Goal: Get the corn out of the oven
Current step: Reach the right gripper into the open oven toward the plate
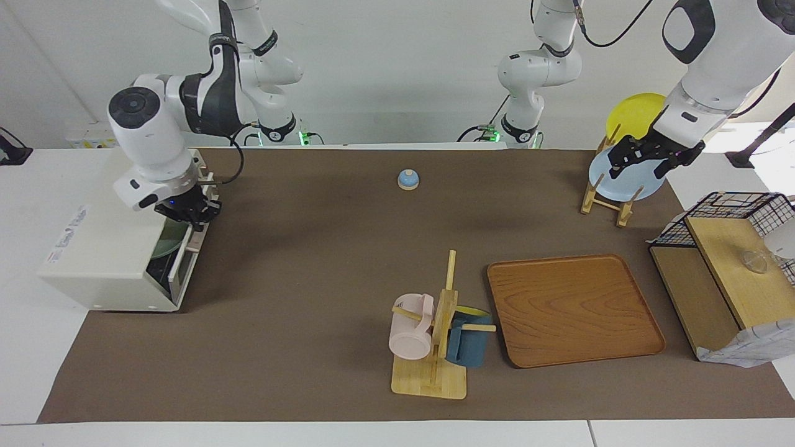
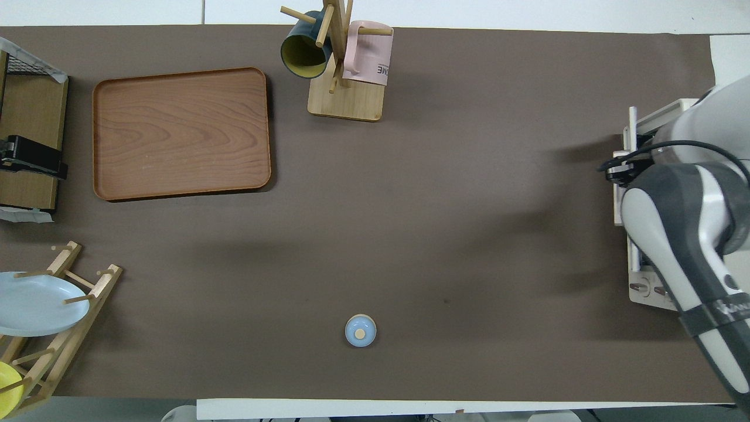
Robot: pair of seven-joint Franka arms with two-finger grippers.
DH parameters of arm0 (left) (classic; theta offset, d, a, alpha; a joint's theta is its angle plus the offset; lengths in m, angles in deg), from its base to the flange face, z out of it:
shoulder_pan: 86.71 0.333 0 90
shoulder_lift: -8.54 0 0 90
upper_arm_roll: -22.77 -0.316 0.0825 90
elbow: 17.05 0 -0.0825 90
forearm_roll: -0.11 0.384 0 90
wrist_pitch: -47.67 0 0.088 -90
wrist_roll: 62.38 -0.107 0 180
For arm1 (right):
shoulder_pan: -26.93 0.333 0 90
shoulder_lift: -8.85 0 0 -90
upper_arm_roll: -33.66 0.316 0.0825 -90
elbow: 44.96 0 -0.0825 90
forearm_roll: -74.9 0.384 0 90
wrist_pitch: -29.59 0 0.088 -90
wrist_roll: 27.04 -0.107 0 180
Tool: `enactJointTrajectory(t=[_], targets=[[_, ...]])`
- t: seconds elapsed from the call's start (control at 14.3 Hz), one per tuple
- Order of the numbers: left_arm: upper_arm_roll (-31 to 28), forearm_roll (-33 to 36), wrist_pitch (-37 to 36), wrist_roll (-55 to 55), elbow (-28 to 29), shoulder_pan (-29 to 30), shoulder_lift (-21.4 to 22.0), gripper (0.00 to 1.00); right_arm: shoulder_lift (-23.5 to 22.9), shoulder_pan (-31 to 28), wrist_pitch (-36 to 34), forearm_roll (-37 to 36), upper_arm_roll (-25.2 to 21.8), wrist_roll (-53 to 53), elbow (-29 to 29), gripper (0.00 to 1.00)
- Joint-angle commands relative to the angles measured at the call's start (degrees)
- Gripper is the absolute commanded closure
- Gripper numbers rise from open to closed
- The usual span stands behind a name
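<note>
Cream-white boxy toaster oven [image 1: 105, 261] sits at nine o'clock in the facing view; we see the right gripper [image 1: 189, 214] at its door, jaw state unclear; the left gripper [image 1: 649, 158] hangs over the wooden shelf, fingers spread.

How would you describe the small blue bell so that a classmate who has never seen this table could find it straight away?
Start with the brown mat covering the table. Near its edge closest to the robots, about midway between the two arm bases, sits the call bell. It stands alone on bare mat: a small pale blue dome on a tan base with a tan button on top, unlike the blue plate standing in its wooden rack.
</note>
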Motion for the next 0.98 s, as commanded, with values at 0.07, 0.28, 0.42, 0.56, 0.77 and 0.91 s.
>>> enactJointTrajectory(t=[0.07,0.28,0.42,0.56,0.77,0.91], targets=[[0.2,0.8,-0.5,-0.5,0.5,0.5,0.4,0.00,-9.3,1.8,11.7,-1.3,-0.6,-3.0,0.4,1.00],[0.2,0.8,-0.6,-0.4,0.5,0.5,0.4,0.00,-12.0,2.1,14.9,-0.6,-0.5,-3.6,0.4,1.00],[0.2,0.8,-0.5,-0.4,0.5,0.5,0.4,0.00,-12.7,3.1,14.6,3.1,0.2,-5.7,-0.7,1.00],[0.2,0.8,-0.6,-0.4,0.5,0.5,0.4,0.00,-13.1,4.6,14.3,7.5,0.3,-8.6,-2.5,0.86],[0.2,0.8,-0.6,-0.4,0.5,0.5,0.4,0.00,-11.0,4.7,10.3,8.4,0.2,-10.2,-4.1,0.62],[0.3,0.8,-0.4,-0.5,0.5,0.5,0.4,0.00,-7.7,2.6,4.8,8.4,-0.2,-10.2,-4.0,0.53]])
